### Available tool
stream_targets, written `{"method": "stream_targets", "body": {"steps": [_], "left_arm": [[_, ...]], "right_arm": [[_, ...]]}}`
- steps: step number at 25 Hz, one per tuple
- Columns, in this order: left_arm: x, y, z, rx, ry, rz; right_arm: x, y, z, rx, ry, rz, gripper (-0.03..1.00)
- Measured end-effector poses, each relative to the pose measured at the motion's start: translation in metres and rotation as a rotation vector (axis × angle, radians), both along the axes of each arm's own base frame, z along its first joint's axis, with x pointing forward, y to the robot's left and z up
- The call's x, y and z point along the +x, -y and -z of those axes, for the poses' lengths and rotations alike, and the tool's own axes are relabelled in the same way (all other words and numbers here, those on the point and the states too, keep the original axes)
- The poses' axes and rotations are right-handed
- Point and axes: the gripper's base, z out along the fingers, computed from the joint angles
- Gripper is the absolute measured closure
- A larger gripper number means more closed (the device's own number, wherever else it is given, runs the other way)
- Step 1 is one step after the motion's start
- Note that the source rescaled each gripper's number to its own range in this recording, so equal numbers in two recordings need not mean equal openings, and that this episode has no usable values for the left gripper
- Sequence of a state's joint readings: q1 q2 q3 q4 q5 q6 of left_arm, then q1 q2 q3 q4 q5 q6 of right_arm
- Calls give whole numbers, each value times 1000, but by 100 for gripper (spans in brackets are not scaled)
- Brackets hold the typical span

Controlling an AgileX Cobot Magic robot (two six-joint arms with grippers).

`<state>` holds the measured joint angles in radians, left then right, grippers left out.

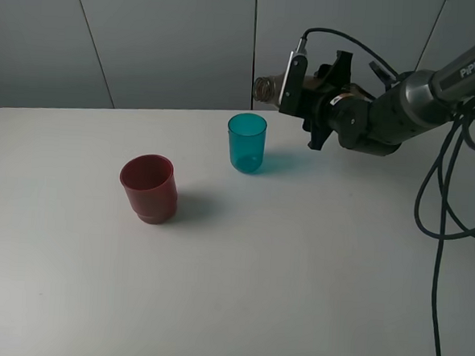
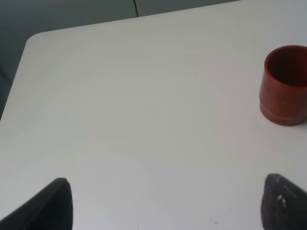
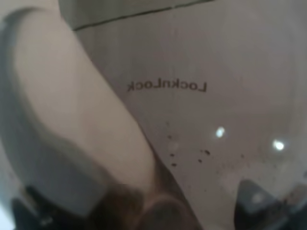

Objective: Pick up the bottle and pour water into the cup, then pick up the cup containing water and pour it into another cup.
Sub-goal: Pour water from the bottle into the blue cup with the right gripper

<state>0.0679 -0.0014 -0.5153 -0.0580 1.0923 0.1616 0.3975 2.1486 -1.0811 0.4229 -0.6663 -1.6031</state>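
While 1 bottle point(image 1: 267, 89) hovers, 1 teal cup point(image 1: 246, 144) neighbours 1 red cup point(image 1: 149, 187).

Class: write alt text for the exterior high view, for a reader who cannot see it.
The right gripper holds the smoky bottle tipped on its side, neck pointing above the teal cup on a white table. A dark red cup stands apart, nearer the camera and to the left; no stream of water is visible.
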Motion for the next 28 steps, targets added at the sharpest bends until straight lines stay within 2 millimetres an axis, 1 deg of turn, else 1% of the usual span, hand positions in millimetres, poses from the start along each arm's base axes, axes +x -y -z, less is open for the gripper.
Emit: {"method": "stream_targets", "body": {"steps": [7,28], "left_arm": [[0,0,0,2,0,1],[0,0,0,2,0,1]], "right_arm": [[0,1,-1,-89,25,-24,92],[1,1,-3,-245,55,-76,92]]}}
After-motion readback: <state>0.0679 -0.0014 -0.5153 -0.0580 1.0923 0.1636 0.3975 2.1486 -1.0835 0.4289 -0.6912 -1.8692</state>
